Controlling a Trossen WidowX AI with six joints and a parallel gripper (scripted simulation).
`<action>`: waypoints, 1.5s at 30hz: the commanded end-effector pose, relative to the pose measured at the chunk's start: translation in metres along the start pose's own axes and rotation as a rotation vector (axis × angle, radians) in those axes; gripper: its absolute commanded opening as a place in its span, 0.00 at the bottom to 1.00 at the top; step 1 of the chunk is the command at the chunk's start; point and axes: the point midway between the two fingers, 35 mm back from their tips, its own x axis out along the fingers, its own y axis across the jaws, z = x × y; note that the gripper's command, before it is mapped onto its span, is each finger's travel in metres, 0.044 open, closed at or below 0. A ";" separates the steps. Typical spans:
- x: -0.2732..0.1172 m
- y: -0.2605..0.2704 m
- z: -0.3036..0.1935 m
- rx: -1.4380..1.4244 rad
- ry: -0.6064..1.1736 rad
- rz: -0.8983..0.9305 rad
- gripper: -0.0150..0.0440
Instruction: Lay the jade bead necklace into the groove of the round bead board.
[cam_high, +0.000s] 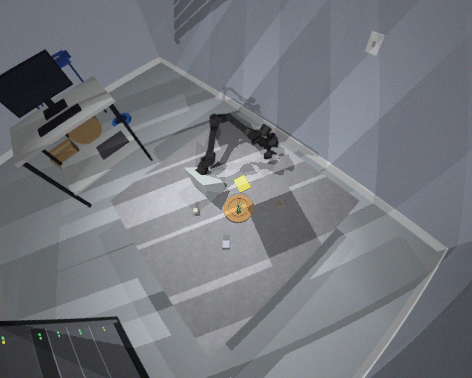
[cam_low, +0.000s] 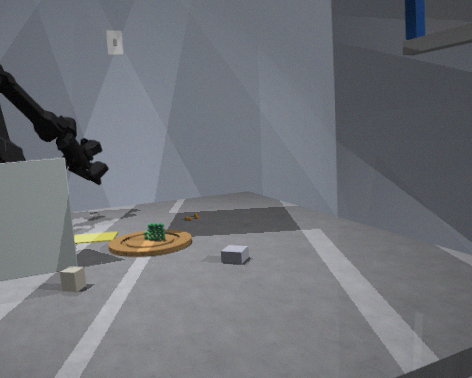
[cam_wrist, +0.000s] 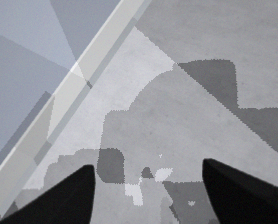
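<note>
The jade bead necklace (cam_high: 239, 209) (cam_low: 156, 232) is a small bunched heap of green beads standing up from the middle of the board, inside the ring groove. The round bead board (cam_high: 228, 212) (cam_low: 118, 247) is orange-brown wood and lies flat on the floor. My gripper (cam_high: 273, 149) (cam_low: 103, 160) (cam_wrist: 148, 170) is open with nothing between its fingers. It hangs above the floor near the wall, away from the board and well above its height. Neither board nor necklace shows in the wrist view.
A yellow square (cam_high: 242, 183) (cam_low: 96, 237) lies beside the board. A pale wedge-shaped block (cam_high: 212, 186) (cam_low: 32, 220) stands by the arm's base. A beige cube (cam_high: 196, 211) (cam_low: 73, 279), a grey-white block (cam_high: 226, 244) (cam_low: 235, 254) and small orange bits (cam_high: 282, 203) (cam_low: 192, 217) lie around.
</note>
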 end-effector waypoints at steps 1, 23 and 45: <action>0.007 -0.038 0.002 -0.012 0.034 -0.087 0.68; 0.002 -0.208 0.008 0.082 0.179 -0.439 0.68; -0.061 -0.356 -0.021 0.345 0.385 -0.646 0.68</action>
